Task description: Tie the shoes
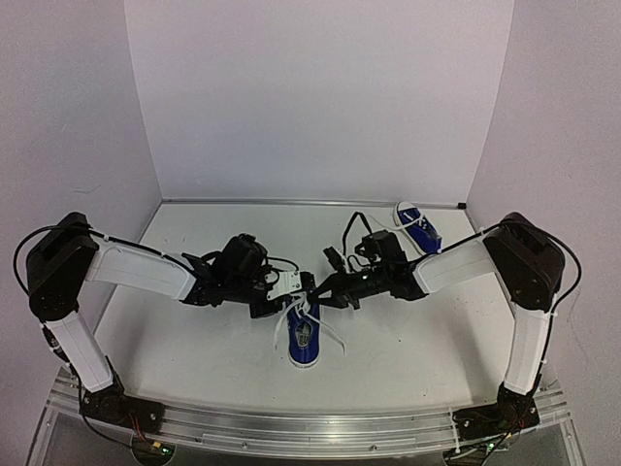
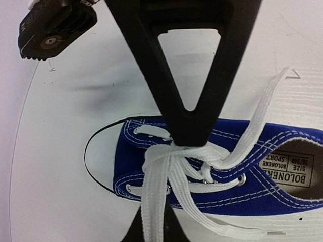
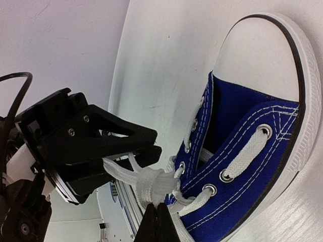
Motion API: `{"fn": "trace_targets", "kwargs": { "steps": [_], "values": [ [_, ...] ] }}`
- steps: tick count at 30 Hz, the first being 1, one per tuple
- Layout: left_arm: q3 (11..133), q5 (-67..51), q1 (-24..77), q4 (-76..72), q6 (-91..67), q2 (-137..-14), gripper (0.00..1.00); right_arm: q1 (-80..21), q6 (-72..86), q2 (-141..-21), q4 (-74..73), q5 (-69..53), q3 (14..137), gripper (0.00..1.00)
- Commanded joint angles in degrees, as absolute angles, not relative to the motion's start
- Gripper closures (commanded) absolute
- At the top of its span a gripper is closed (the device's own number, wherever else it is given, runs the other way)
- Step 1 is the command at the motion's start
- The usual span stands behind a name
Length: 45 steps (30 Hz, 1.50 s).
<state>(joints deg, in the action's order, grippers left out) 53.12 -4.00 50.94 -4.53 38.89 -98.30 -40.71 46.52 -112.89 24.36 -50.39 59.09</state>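
Observation:
One blue sneaker [image 1: 304,342] with a white toe cap lies between my arms, its white laces [image 1: 291,316] crossed into a knot over the eyelets. My left gripper [image 1: 296,291] is shut on the lace just above the shoe. In the left wrist view the lace [image 2: 154,201] runs between its fingers [image 2: 189,131] over the shoe [image 2: 252,166]. My right gripper [image 1: 320,289] faces it tip to tip and is shut on the lace at the knot [image 3: 156,184], beside the shoe [image 3: 252,146] and the left gripper [image 3: 151,146]. The second sneaker [image 1: 419,225] lies at the back right.
White walls enclose the table [image 1: 213,340] at the back and on both sides. The metal rail [image 1: 291,427] with the arm bases runs along the near edge. A black cable [image 1: 354,228] loops above the right wrist.

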Motion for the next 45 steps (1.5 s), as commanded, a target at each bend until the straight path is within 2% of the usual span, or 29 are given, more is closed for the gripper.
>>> {"fn": "trace_targets", "kwargs": {
  "steps": [1, 45],
  "values": [
    [52.8, -4.4, 50.7, -4.0, 37.9, -96.2, 0.99, -40.9, 45.6, -109.9, 24.9, -49.5, 57.8, 1.0],
    [46.3, 4.1, 48.9, -3.1, 33.0, -94.8, 1.0, -36.4, 43.8, -102.2, 24.4, -45.4, 44.5, 1.0]
  ]
}}
